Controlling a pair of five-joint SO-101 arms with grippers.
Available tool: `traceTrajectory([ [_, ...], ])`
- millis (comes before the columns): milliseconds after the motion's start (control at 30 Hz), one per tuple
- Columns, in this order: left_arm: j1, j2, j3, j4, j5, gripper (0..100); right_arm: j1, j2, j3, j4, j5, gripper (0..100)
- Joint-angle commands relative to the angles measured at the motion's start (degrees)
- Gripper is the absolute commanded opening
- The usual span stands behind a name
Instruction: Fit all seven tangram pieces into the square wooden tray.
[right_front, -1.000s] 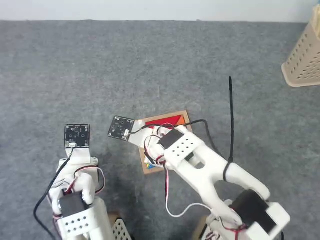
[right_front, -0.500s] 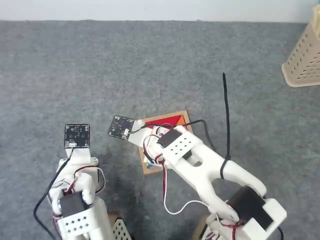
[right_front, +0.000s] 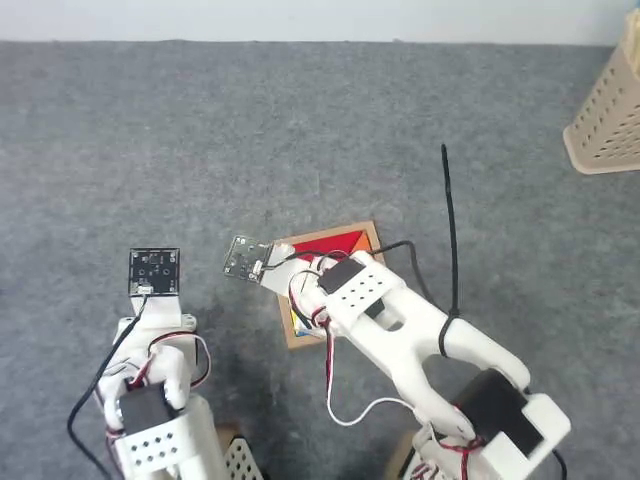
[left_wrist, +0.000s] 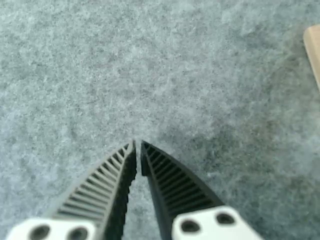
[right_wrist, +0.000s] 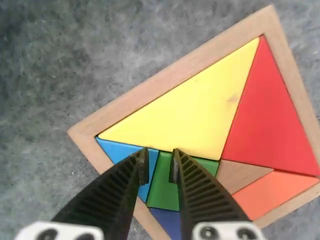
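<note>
We log the right arm (right_front: 400, 320) lying over the near side of the tray (right_wrist: 175, 77), closing off that approach; its gripper (right_wrist: 159, 162) hangs over the tray's inside, jaws slightly apart. A black cable (right_front: 449, 230) stands beside the tray. Bare grey mat (right_front: 250, 130) stretches beyond. A basket (right_front: 610, 110) sits well apart.

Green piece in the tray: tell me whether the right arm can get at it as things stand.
Probably yes. The right gripper hangs just above the green piece, slightly open, nothing between them. The piece sits flush in the tray, so gripping its edges could be hard.
</note>
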Motion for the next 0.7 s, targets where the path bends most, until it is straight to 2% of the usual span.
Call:
traceTrajectory([
  [0,-0.26,-0.79,-0.4,0.44,-0.26,1,1.63,-2.86,-0.09,0.66,-0.7,8.0],
  [267,-0.26,-0.79,-0.4,0.44,-0.26,1,1.71,-6.37,-0.09,1.45,-1.49,7.6],
  [333,-0.26,-0.79,-0.4,0.44,-0.26,1,2.68,-9.1,-0.09,2.77,-3.25,3.5],
  [400,-0.26,-0.79,-0.4,0.44,-0.26,1,5.14,-12.26,-0.09,3.65,-4.57,0.2],
  [567,-0.26,-0.79,-0.4,0.44,-0.26,1,14.37,-20.62,0.35,4.7,-11.78,0.6],
  [667,-0.26,-0.79,-0.4,0.44,-0.26,1,17.45,-26.15,3.25,4.7,-15.65,0.6],
])
